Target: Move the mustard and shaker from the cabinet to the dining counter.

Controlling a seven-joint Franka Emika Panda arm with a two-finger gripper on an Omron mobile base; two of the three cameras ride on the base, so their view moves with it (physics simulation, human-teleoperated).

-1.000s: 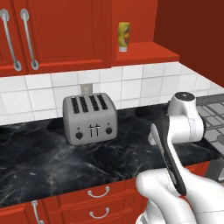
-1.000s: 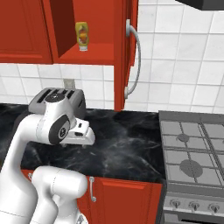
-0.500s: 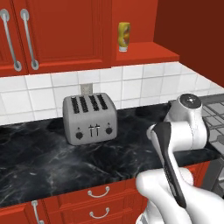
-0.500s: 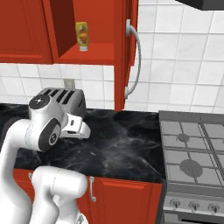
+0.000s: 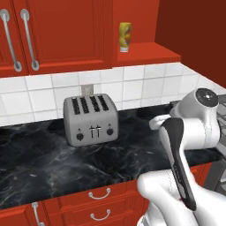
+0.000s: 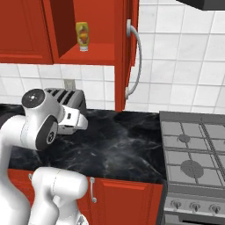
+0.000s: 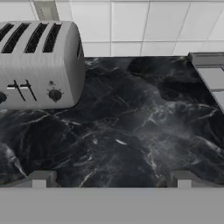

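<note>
At the bottom of the hand view the gripper (image 7: 111, 178) shows its two small fingertips (image 7: 41, 178) set far apart, jaws wide and holding nothing, above the black white-veined marble table (image 7: 131, 127). Beyond them, at the upper left of that frame, the silver four-slot toaster (image 7: 37, 65) stands on the table against the white tiled wall (image 7: 144, 26), and a grey edge of the gas stove (image 7: 210, 74) enters at the right. In the left base view the white arm (image 5: 190, 132) fills the lower right, covering that end of the table, with the toaster at centre left and red lower drawers with curved handles (image 5: 99, 205) beneath. Higher up, the red wall-mounted cabinet (image 5: 57, 35) has a shut door with long silver bar handles, and in its open compartment at the top centre the small yellow mustard squeeze bottle (image 5: 125, 37) stands upright on the shelf. The right base view adds the full stove with burners at the lower right and the cabinet's open door (image 6: 125, 48) edge-on, just right of the mustard at the upper left.
</note>
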